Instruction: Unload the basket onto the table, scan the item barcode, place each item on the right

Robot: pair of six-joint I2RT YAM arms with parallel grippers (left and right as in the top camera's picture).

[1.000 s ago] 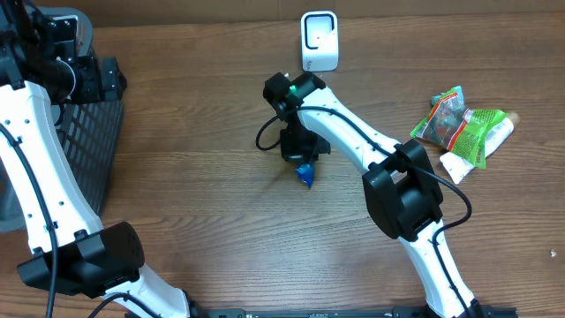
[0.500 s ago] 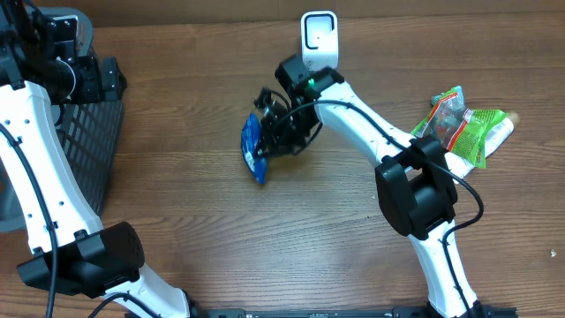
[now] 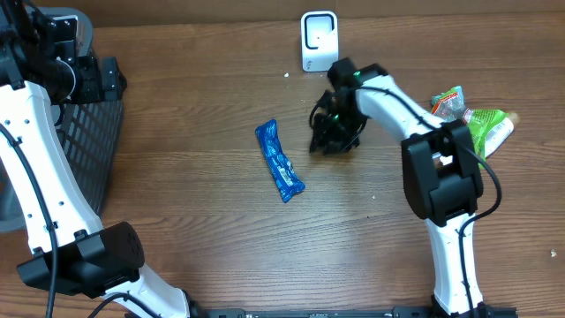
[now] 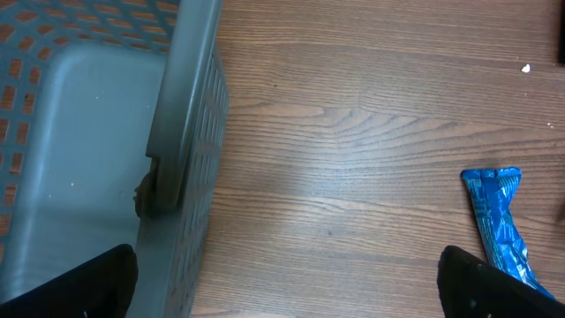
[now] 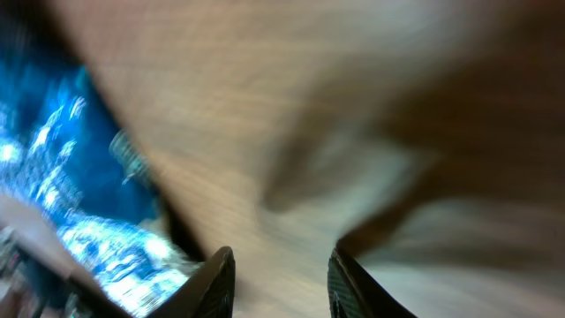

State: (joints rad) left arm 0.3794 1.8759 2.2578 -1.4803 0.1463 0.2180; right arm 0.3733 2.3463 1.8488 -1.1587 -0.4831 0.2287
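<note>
The item, a long blue packet (image 3: 279, 162), lies flat on the wooden table left of centre, free of both grippers. It also shows at the right edge of the left wrist view (image 4: 499, 225) and as a blurred blue shape (image 5: 62, 177) in the right wrist view. The white scanner (image 3: 319, 40) stands at the back edge. My right gripper (image 3: 331, 137) hangs between the packet and the scanner; its jaws (image 5: 281, 287) stand apart over bare wood with nothing between them. My left gripper (image 4: 287, 283) is wide open beside the basket, far left.
A dark mesh basket (image 3: 93, 150) stands at the left, its grey wall (image 4: 181, 115) filling the left wrist view's left side. Green snack packets (image 3: 468, 119) and a white tube (image 3: 499, 132) lie at the right. A small white crumb (image 3: 289, 75) sits near the scanner.
The right gripper swung the blue packet left, let go of it and opened, then moved right toward the scanner. The packet now lies flat on the table. The left arm has not moved.
</note>
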